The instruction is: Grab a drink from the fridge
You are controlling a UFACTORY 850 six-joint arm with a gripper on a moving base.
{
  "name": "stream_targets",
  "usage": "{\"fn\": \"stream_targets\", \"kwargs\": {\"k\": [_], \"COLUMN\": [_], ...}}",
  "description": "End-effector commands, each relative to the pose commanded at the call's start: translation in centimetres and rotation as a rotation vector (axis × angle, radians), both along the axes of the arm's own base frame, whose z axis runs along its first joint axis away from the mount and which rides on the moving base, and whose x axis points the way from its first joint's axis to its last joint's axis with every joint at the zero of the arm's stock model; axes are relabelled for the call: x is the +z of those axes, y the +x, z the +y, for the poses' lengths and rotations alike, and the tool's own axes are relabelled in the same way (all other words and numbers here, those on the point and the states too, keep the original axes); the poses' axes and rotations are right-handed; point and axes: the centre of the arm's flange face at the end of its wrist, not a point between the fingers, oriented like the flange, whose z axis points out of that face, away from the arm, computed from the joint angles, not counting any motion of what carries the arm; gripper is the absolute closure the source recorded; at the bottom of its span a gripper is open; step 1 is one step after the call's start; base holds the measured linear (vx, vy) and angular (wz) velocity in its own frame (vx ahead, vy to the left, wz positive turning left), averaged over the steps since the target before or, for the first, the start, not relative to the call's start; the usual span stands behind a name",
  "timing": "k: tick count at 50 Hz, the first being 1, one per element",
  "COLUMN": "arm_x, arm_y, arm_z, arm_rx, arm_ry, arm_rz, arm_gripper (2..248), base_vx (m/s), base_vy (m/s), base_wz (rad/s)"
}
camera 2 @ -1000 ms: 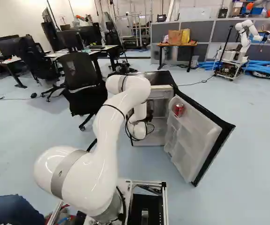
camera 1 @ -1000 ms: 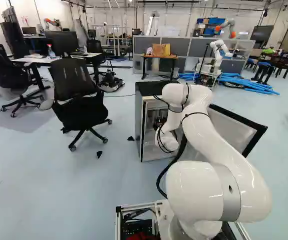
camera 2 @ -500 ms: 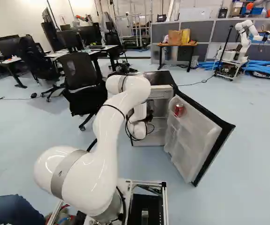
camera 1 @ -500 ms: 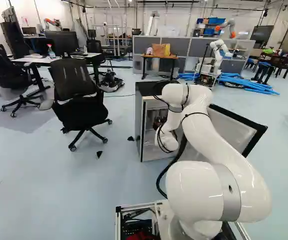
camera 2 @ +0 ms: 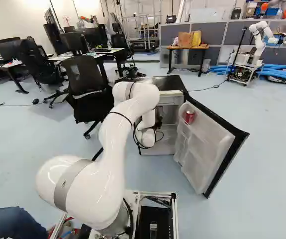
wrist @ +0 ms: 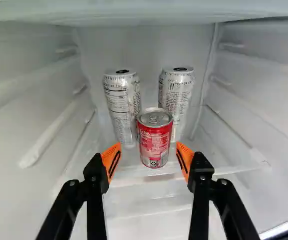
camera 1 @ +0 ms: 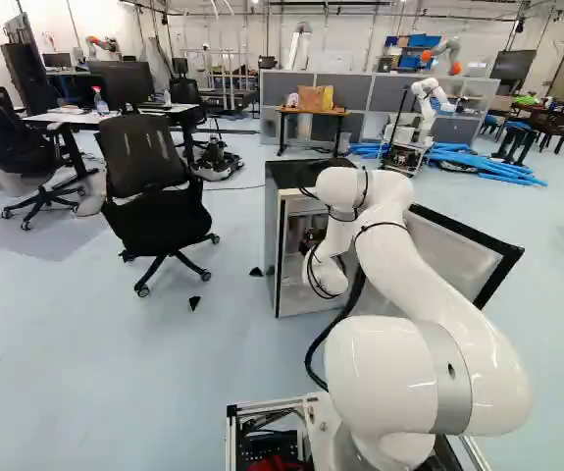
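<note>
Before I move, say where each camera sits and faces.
Left base view: behind the white arm, to its left, facing ahead to the black-topped fridge.
Right base view: to its right, facing ahead; shares arm and fridge.
Wrist view: on the wrist, facing into the fridge along the black, orange-padded gripper, toward a red can and two silver cans.

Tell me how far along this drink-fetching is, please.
Done: the fridge door stands open and the gripper is inside the fridge.
In hand: nothing; its open fingers touch no can.
Left, it seems: close on a drink, perhaps the red can ahead, and bring it out.
</note>
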Motion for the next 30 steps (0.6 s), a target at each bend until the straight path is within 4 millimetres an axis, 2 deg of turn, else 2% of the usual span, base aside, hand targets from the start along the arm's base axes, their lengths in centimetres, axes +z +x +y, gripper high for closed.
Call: {"fn": "stream_targets", "kwargs": {"k": [30], "arm_x": [-0.9], "arm_y": [2.2], "arm_z": [-0.1], "arm_rx": [0.005], "arm_ry": [-0.009], "arm_rz": [-0.04], "arm_gripper": [84], "base_vx": [0.0], "base_vy": [0.0], "base_wz": [0.0]}}
